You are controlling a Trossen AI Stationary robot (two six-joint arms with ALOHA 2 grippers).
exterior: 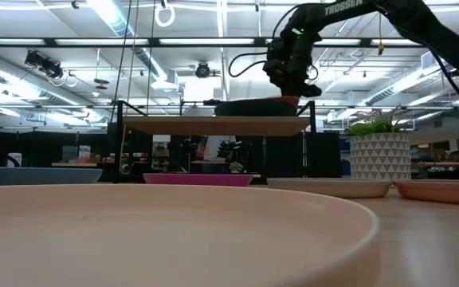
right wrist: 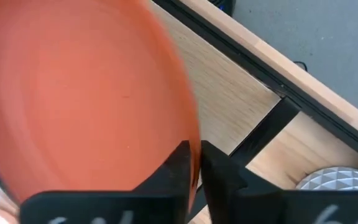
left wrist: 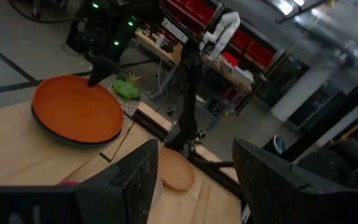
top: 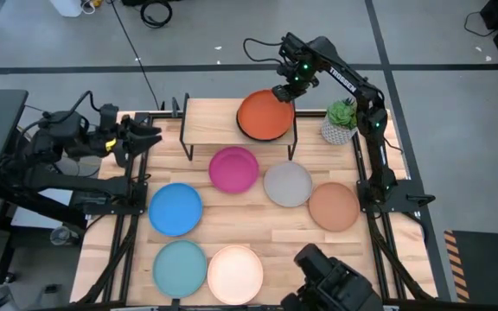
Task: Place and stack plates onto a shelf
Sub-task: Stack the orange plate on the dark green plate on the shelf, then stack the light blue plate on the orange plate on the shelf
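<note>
The orange plate (top: 264, 115) lies on the right half of the shelf (top: 210, 117), on top of a darker plate whose rim (left wrist: 73, 138) shows under it. My right gripper (top: 284, 93) is at the orange plate's far right rim, shut on it. On the tabletop lie the magenta (top: 233, 168), grey (top: 288, 184), tan (top: 333, 206), blue (top: 175, 208), light blue (top: 180, 266) and cream-white (top: 235, 273) plates. My left gripper (top: 150, 134) waits open at the table's left edge, beside the shelf. My right gripper (right wrist: 195, 149) pinches the orange plate's rim (right wrist: 190, 134) on its far right side. One finger (right wrist: 178, 165) is over the plate's inner face and the other (right wrist: 219, 174) is outside the rim. The fingers come from above, slanting down. The plate sits tipped on the darker plate.
A potted plant in a white pot (top: 340, 123) stands just right of the shelf, close to my right arm. The shelf's black legs (top: 294, 142) stand near the magenta and grey plates. The left half of the shelf top (top: 206, 112) is bare wood.
</note>
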